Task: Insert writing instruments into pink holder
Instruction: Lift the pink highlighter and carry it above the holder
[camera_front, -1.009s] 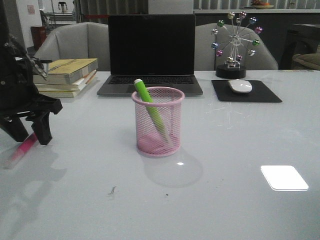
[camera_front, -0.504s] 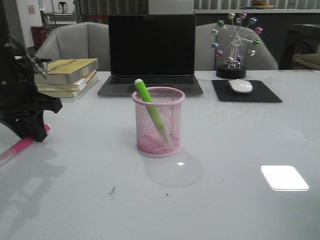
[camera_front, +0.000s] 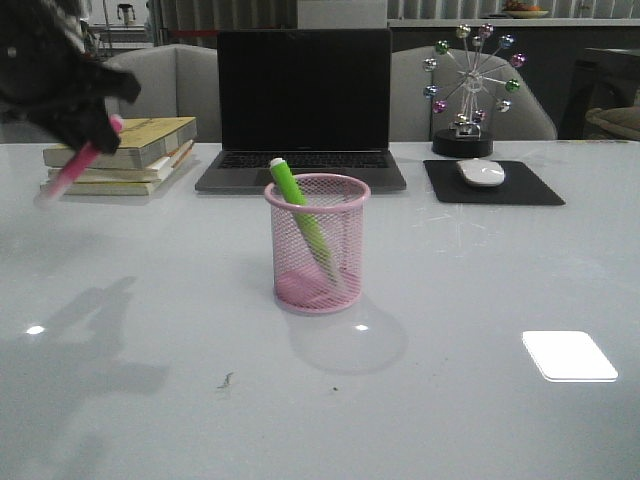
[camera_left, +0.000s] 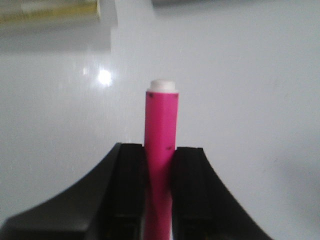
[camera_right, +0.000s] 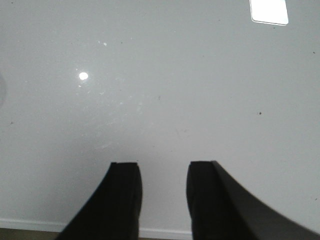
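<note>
Pink marker (camera_front: 82, 160) hangs tilted in my left gripper (camera_left: 159, 165), pinched tight, high above the table's (camera_front: 150, 400) left side near the books (camera_front: 125, 150). Next I carry it right over the mesh cup (camera_front: 317, 243), tip it upright, clear the leaning green marker (camera_front: 300, 215), then lower. My right gripper (camera_right: 164, 175) idles, parted and empty.
</note>
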